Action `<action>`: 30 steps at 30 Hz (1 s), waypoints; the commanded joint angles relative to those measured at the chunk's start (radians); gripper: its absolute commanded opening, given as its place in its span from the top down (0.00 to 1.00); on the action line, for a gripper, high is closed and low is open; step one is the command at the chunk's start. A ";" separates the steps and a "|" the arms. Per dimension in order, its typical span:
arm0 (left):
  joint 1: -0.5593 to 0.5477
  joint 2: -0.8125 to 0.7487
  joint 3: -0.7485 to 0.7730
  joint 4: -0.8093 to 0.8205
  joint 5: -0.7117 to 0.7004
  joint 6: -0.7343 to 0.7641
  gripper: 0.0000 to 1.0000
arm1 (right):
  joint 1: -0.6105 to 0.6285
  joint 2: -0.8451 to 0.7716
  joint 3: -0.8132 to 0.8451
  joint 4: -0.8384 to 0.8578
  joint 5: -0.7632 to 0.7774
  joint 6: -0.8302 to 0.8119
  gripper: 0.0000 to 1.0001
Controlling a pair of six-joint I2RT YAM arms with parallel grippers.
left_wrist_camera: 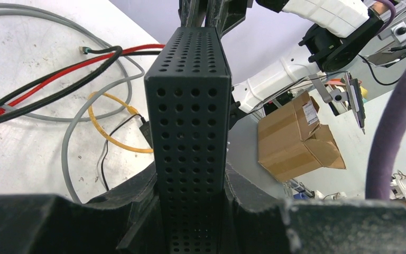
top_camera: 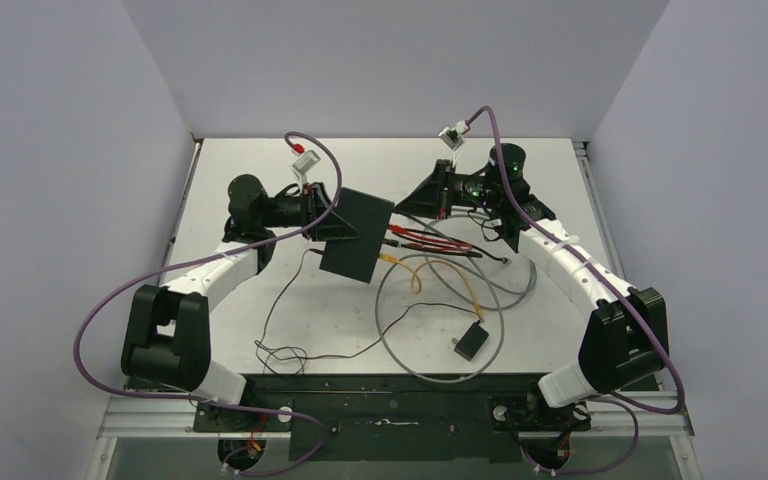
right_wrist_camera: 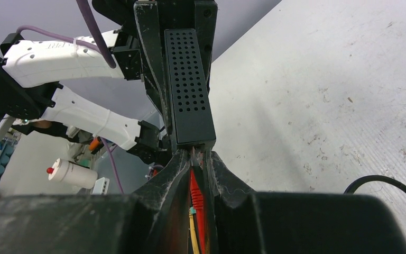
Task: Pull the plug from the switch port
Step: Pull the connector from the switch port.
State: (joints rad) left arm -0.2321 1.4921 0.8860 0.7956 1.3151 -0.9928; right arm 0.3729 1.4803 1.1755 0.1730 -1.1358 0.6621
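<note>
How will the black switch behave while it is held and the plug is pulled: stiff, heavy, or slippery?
Probably stiff: the switch is a flat perforated box, straight in the left claw. Likely light: that claw holds it up by one end. It may twist when the right claw, shut at the switch's corner, pulls.

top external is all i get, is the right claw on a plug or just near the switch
observer: right wrist shows a red plug through the gap in the right claw, at the end of the switch
operator: anything else in that gap
observer: a yellow cable, next to the red plug
operator: and the other arm
observer: left wrist shows the left claw clamped across the switch, its perforated edge facing the camera
</note>
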 commanded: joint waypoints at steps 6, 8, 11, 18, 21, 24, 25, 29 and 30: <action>0.034 -0.017 0.030 0.232 -0.081 -0.086 1.00 | -0.031 -0.015 0.022 -0.043 -0.057 -0.094 0.95; 0.035 -0.021 0.026 0.251 -0.087 -0.095 1.00 | -0.030 -0.015 0.026 -0.063 -0.057 -0.112 0.95; 0.040 -0.020 0.020 0.269 -0.096 -0.106 1.00 | -0.031 -0.014 0.028 -0.085 -0.055 -0.133 0.95; 0.061 -0.013 0.001 0.367 -0.135 -0.172 1.00 | -0.031 -0.014 0.039 -0.168 -0.031 -0.203 0.95; 0.070 -0.004 -0.005 0.433 -0.147 -0.216 1.00 | -0.032 -0.012 0.045 -0.205 -0.020 -0.226 0.95; 0.080 0.000 -0.012 0.472 -0.153 -0.245 1.00 | -0.032 -0.009 0.052 -0.234 -0.009 -0.250 0.95; 0.083 0.000 -0.016 0.477 -0.157 -0.249 1.00 | -0.033 -0.007 0.056 -0.245 -0.007 -0.258 0.95; 0.090 -0.001 -0.021 0.485 -0.156 -0.254 1.00 | -0.031 -0.004 0.062 -0.266 0.000 -0.277 0.95; 0.088 0.000 -0.021 0.484 -0.153 -0.255 1.00 | -0.032 -0.002 0.064 -0.265 0.001 -0.278 0.95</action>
State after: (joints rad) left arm -0.1474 1.5188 0.8478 1.1374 1.2201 -1.2121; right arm 0.3462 1.4826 1.2057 -0.0788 -1.1454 0.4385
